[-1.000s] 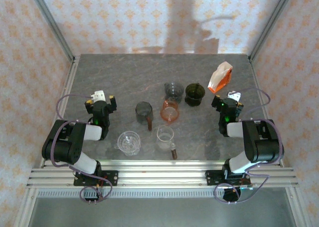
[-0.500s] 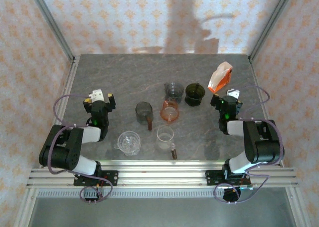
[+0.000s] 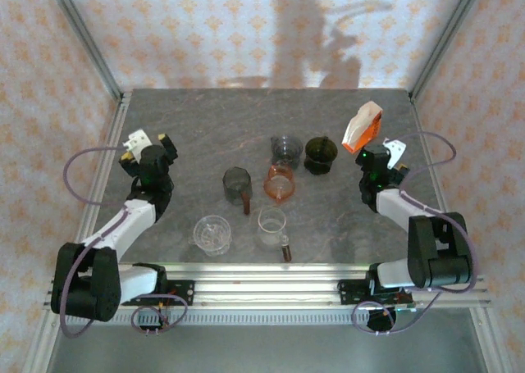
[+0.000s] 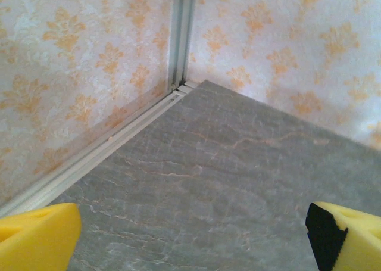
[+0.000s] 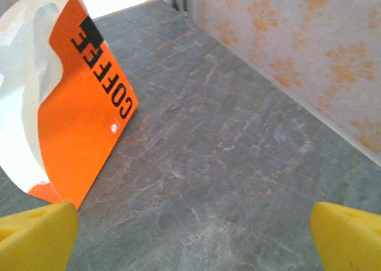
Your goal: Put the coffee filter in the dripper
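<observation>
1. The COFFEE packet [image 3: 362,127] is seen at the far right of the grey, veined table [image 3: 197,119]. It is glossy, orange and white, with one rounded white end.
2. Its long axis is laid diagonally in the top view, from near-left to far-right.
3. In the right wrist view its black lettering is read upside down; this cannot be made out from above.
4. Translucent drippers are grouped mid-table, to the packet's left: dark [image 3: 320,154], grey [image 3: 285,148], orange [image 3: 280,180], smoky [image 3: 236,183] and clear [image 3: 212,232].
5. The right gripper [image 3: 381,158] is held just beside the packet, jaws spread wide and nothing grasped.
6. The left gripper [image 3: 146,145], with yellow foam pads [image 4: 36,235], is likewise spread and empty, aimed at the far-left corner.
</observation>
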